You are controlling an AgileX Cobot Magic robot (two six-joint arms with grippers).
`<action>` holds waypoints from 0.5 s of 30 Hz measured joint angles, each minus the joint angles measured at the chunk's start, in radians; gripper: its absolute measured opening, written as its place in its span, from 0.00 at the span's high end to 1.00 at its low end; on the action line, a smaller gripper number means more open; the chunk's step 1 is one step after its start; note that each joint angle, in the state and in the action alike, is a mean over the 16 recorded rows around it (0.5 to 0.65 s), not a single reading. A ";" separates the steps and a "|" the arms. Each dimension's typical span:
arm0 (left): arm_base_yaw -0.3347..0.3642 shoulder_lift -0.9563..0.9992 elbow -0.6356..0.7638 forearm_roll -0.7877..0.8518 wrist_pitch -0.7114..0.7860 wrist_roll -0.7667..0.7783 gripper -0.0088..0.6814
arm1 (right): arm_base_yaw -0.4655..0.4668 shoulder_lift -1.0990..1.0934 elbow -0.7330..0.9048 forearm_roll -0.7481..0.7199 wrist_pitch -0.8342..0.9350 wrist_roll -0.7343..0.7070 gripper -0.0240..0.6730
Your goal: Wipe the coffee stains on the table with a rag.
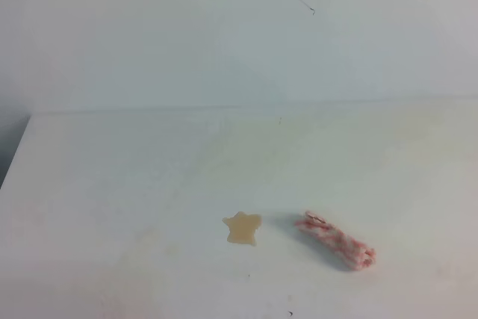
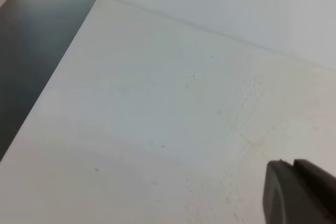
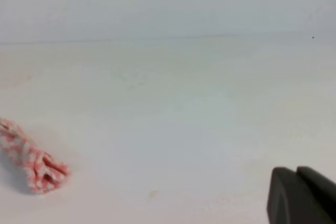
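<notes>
The rag (image 1: 335, 240) is seen lying just beside the coffee stains (image 1: 242, 228) on the tabletop (image 1: 112, 184); neither end effector's opening can be told.

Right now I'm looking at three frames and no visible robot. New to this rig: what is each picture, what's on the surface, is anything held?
It is a two-armed robot with a camera on each wrist plus one camera mounted high. The high view looks down on the large flat white tabletop. On it lie a small pale tan star-like blotch of coffee and, to its right and apart from it, a rolled pink-and-white fuzzy rag mottled with red. Neither arm appears in that view.

The left wrist view shows bare table and a dark piece of the left gripper at the lower right corner. The right wrist view shows the rag at far left and a dark piece of the right gripper. Too little of either shows to tell open or shut. Nothing is held; the rag lies untouched.
</notes>
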 joint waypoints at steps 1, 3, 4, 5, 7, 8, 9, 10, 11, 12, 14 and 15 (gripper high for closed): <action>0.000 0.000 0.000 0.000 0.000 0.000 0.99 | 0.000 0.001 0.000 0.000 0.000 0.000 0.97; 0.000 0.000 0.000 0.000 0.000 0.000 0.99 | 0.000 -0.001 0.000 0.000 0.000 0.000 0.97; 0.000 0.000 0.000 0.000 0.000 0.000 0.99 | 0.000 0.000 0.000 0.000 0.000 0.000 0.97; 0.000 0.000 0.000 0.000 0.000 0.000 0.99 | 0.000 0.001 0.000 0.000 0.000 0.000 0.97; 0.000 0.000 0.000 0.000 0.000 0.000 0.99 | 0.000 0.000 0.000 0.000 0.000 0.000 0.97; 0.000 0.000 0.000 0.000 0.000 0.000 0.99 | 0.000 0.000 0.000 0.000 -0.001 0.000 0.97; 0.000 0.000 0.000 0.000 0.000 0.000 0.99 | 0.000 0.000 0.000 0.000 -0.001 0.000 0.97; 0.000 0.000 0.000 0.000 0.000 0.000 0.99 | 0.000 -0.002 0.000 0.000 -0.001 -0.001 0.97; 0.000 0.000 0.000 0.000 0.000 0.000 0.99 | 0.000 -0.003 0.000 0.000 -0.001 -0.001 0.97; 0.000 0.000 0.000 0.000 0.000 0.000 0.99 | 0.000 -0.003 0.000 0.000 -0.001 -0.001 0.97; 0.000 0.000 0.000 0.000 0.000 0.000 0.99 | 0.000 -0.005 0.000 0.000 -0.002 -0.001 0.97; 0.000 0.000 0.000 0.000 0.000 0.000 0.99 | 0.000 -0.005 0.000 0.000 -0.003 -0.001 0.97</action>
